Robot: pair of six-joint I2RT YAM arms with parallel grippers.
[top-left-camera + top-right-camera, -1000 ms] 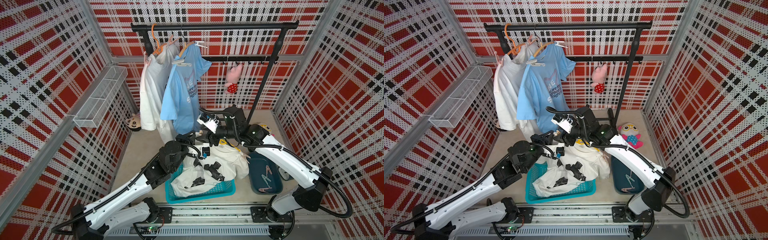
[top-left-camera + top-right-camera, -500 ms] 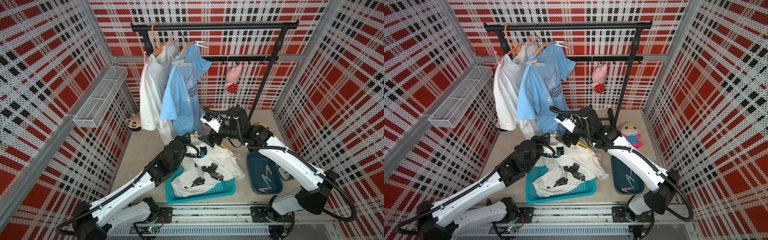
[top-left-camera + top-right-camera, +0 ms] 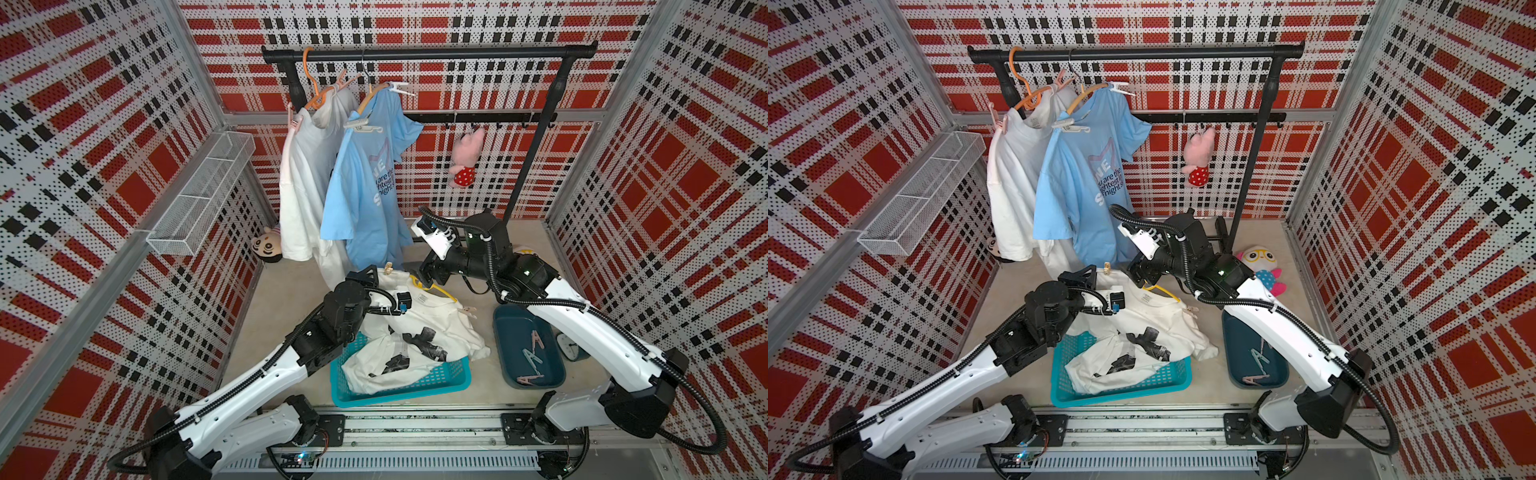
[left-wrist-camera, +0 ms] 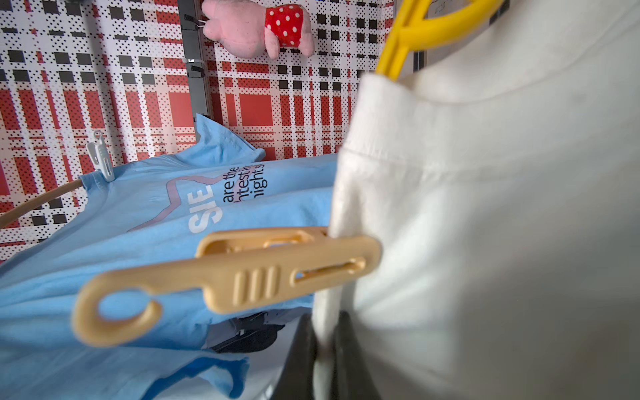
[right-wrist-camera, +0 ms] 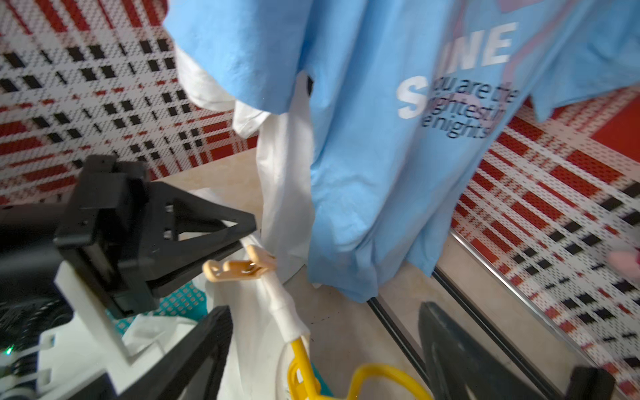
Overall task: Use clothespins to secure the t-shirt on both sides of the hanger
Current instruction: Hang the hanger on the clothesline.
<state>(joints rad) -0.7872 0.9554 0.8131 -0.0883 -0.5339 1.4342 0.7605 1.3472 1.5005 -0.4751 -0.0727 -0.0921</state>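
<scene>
A white t-shirt [image 3: 432, 328] with black print lies on a yellow hanger [image 3: 434, 288], draped over the basket. My left gripper [image 4: 325, 346] is shut on the shirt's shoulder fabric. A beige clothespin [image 4: 256, 277] is clipped on that shoulder just beyond its fingers, and it also shows in both top views [image 3: 388, 269] [image 3: 1107, 268]. A pale clothespin [image 3: 468, 310] sits at the other shoulder. My right gripper [image 5: 325, 308] is open and empty, hanging a little above the hanger's hook [image 5: 301, 363]. More clothespins [image 3: 532, 353] lie in the tray.
A teal basket [image 3: 415, 386] sits under the shirt, with a dark blue tray [image 3: 505, 332] to its right. A blue shirt [image 3: 370, 187] and a white shirt [image 3: 303, 178] hang close behind on the black rack [image 3: 428, 53]. A wire shelf [image 3: 199, 195] juts from the left wall.
My right gripper has opened wider and drawn back to the right from the shirt's shoulder. The beige clothespin now shows clipped there. The left gripper has kept its hold and sunk slightly.
</scene>
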